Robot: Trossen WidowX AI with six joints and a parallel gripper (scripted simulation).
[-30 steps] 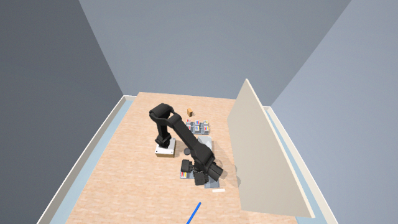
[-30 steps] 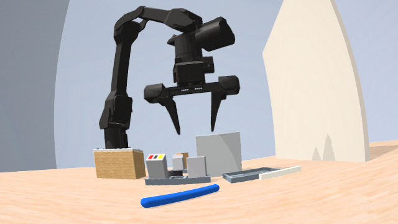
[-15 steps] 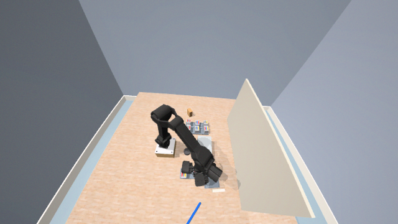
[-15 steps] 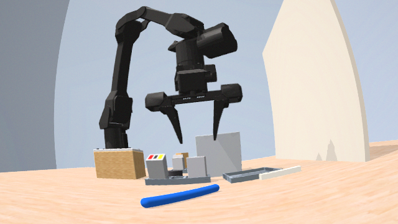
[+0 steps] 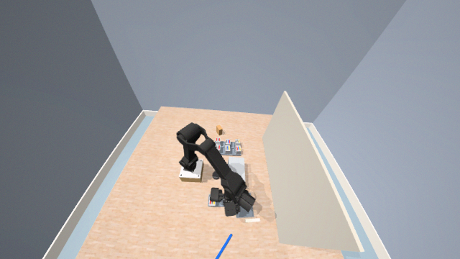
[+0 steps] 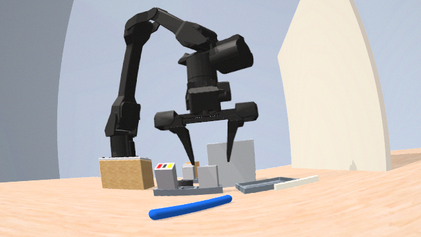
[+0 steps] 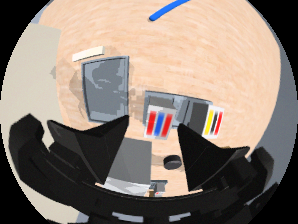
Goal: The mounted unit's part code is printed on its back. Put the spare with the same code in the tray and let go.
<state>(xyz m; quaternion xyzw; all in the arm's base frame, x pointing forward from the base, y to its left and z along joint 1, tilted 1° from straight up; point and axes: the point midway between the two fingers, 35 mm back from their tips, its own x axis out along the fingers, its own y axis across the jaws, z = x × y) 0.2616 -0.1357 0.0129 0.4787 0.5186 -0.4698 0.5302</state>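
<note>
My gripper (image 6: 210,161) (image 7: 154,123) (image 5: 230,209) is open and points down over a small grey rack (image 6: 187,191) of spares near the front of the floor. Its fingertips hang just above a grey spare (image 6: 208,176), with nothing between them. In the wrist view that spare (image 7: 160,120) shows red and blue stripes, and a neighbour (image 7: 213,121) (image 6: 166,176) shows yellow, red and black stripes. The empty grey tray (image 6: 263,185) (image 7: 107,87) lies just beside the rack. A tall grey unit (image 6: 233,162) (image 5: 237,167) stands behind them.
A second rack (image 5: 231,147) with several striped spares lies farther back, near a small brown box (image 5: 219,129). A blue rod (image 6: 191,207) (image 7: 172,7) and a white bar (image 6: 296,182) lie in front. A tall cream panel (image 5: 305,180) stands at the right. The arm's wooden base (image 6: 126,172) is at the left.
</note>
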